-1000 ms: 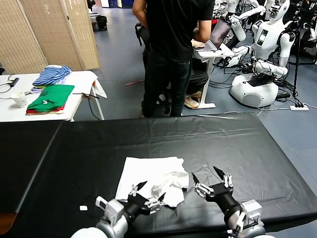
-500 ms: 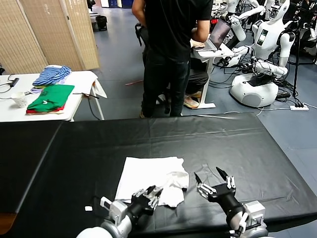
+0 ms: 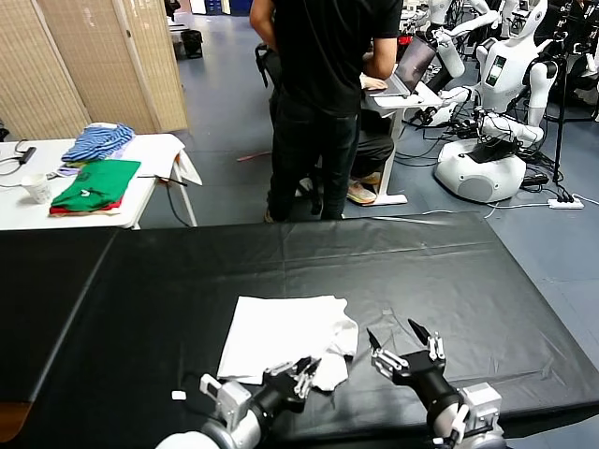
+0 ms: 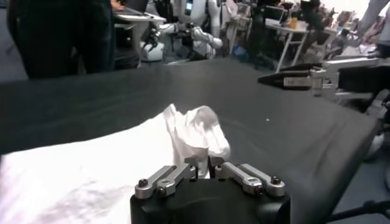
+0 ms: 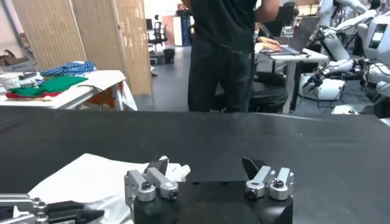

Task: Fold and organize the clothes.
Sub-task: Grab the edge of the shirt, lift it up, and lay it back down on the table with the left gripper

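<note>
The white T-shirt (image 3: 276, 335) lies on the black table (image 3: 421, 271), flat at its far part and bunched at the near right corner (image 4: 195, 128). My left gripper (image 3: 304, 371) is at the shirt's near edge, shut on a fold of the white cloth (image 4: 208, 164). My right gripper (image 3: 409, 344) hovers over bare black table just right of the bunched corner, open with nothing between its fingers (image 5: 204, 164). In the right wrist view the shirt (image 5: 91, 176) lies beside that gripper, and the left gripper (image 5: 73, 214) shows low at the edge.
A small white tag (image 3: 178, 396) shows on my left arm near the front left. A white side table (image 3: 28, 210) at the back left holds green and red folded garments (image 3: 94, 184) and a blue striped one (image 3: 96, 142). A person in black (image 3: 323, 103) stands behind the table; parked robots (image 3: 496, 112) stand at the back right.
My left gripper went from open to shut on the shirt's near edge and shifted slightly right. The bunched corner moved a little with it. My right gripper stayed open, almost still.
</note>
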`<control>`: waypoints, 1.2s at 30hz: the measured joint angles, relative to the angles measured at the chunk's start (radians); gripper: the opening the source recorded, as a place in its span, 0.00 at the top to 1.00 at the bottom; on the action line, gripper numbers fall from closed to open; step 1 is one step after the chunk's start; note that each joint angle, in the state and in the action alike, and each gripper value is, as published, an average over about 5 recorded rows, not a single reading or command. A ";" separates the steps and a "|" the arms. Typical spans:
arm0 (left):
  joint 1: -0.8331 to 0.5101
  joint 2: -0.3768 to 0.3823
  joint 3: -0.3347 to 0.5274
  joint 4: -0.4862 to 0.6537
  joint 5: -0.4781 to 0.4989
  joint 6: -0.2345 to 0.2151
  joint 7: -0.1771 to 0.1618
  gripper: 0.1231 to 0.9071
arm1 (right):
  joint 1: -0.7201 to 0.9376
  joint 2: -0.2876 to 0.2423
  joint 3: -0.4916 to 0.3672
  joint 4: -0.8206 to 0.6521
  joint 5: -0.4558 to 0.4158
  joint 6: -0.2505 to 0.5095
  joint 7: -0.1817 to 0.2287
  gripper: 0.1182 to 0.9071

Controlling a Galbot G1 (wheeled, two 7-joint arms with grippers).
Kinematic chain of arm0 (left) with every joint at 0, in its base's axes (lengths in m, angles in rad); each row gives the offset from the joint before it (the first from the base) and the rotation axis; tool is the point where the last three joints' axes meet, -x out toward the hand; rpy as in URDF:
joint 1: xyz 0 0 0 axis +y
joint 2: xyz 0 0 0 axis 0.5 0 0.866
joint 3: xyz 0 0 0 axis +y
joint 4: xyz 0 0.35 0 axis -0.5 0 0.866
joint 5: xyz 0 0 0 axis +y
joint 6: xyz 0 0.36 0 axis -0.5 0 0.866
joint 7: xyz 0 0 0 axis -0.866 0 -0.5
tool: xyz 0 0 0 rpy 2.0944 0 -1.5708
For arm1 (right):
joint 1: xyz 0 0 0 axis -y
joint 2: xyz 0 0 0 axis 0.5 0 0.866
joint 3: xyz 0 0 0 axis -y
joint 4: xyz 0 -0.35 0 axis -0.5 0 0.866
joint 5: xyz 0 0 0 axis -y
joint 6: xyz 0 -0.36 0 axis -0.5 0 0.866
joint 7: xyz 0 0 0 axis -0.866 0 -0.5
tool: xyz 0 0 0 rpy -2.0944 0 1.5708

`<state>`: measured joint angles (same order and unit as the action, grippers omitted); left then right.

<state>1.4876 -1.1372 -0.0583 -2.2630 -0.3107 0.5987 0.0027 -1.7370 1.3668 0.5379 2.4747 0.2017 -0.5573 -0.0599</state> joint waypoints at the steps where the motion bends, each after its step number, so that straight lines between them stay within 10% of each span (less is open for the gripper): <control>1: 0.001 -0.003 0.008 0.004 0.007 -0.001 0.001 0.75 | 0.000 0.001 -0.002 -0.001 -0.001 0.000 0.000 0.00; 13: -0.008 -0.014 0.062 0.014 0.018 -0.078 0.028 0.02 | 0.007 0.004 -0.005 -0.009 -0.002 -0.011 0.000 0.00; 18: 0.000 -0.002 0.045 -0.016 -0.030 -0.129 0.028 0.00 | 0.025 0.001 0.002 -0.007 0.051 -0.045 0.036 0.00; 36: 0.053 0.011 -0.186 -0.074 0.185 -0.041 -0.064 0.00 | 0.166 -0.009 -0.047 -0.108 0.367 -0.138 0.151 0.00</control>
<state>1.5402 -1.1261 -0.2446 -2.3372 -0.1258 0.5572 -0.0612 -1.5709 1.3577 0.4913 2.3663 0.5687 -0.6955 0.0907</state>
